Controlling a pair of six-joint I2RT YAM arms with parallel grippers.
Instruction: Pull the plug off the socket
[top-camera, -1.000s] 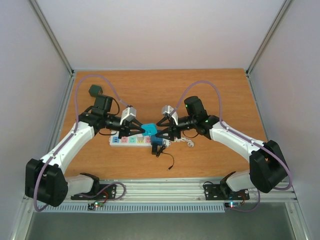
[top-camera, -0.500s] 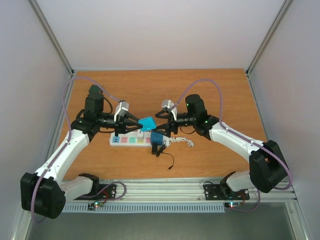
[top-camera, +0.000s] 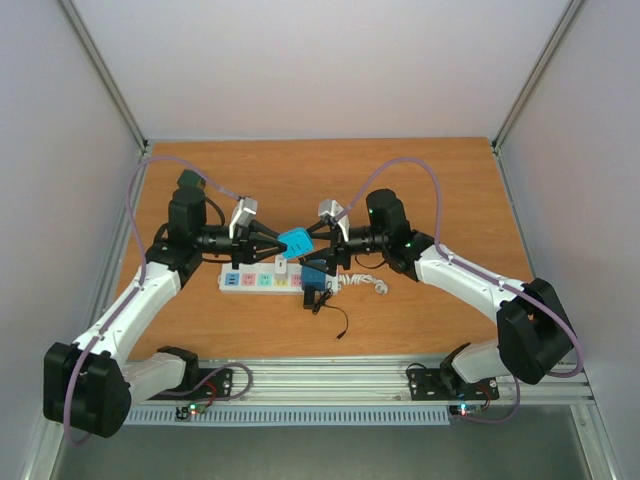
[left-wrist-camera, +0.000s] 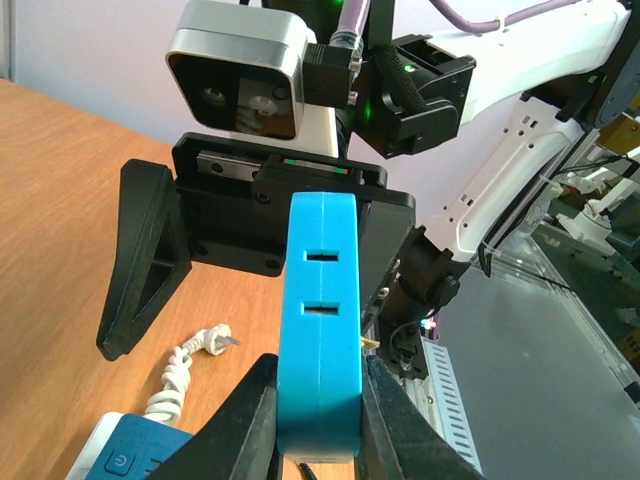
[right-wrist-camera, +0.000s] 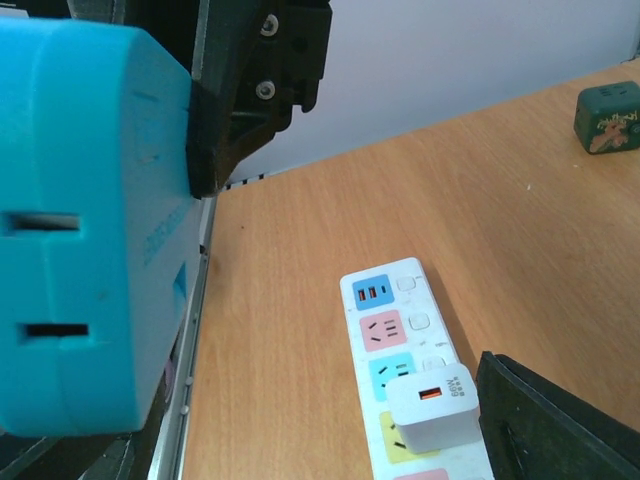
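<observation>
Now, your left gripper (left-wrist-camera: 318, 440) is clenched on the blue plug (left-wrist-camera: 320, 330), holding it in the air clear of the socket (top-camera: 262, 281), which lies flat on the table (top-camera: 450, 190) below, so the pull looks done. Your right gripper (top-camera: 314, 252) stands spread wide just beside the plug, grasping nothing. A white charger (right-wrist-camera: 432, 405) sits in the socket.

top: socket (top-camera: 255, 281) right end partly under right claw (top-camera: 318, 254); black corded item (top-camera: 320, 300) too small to name | left wrist: blue adapter (left-wrist-camera: 320, 330) bottom in view, one prong seen, hides one right claw finger | right wrist: blue adapter cropped left; socket's near end cut off; white charger (right-wrist-camera: 432, 405) covers part of a yellow outlet
</observation>
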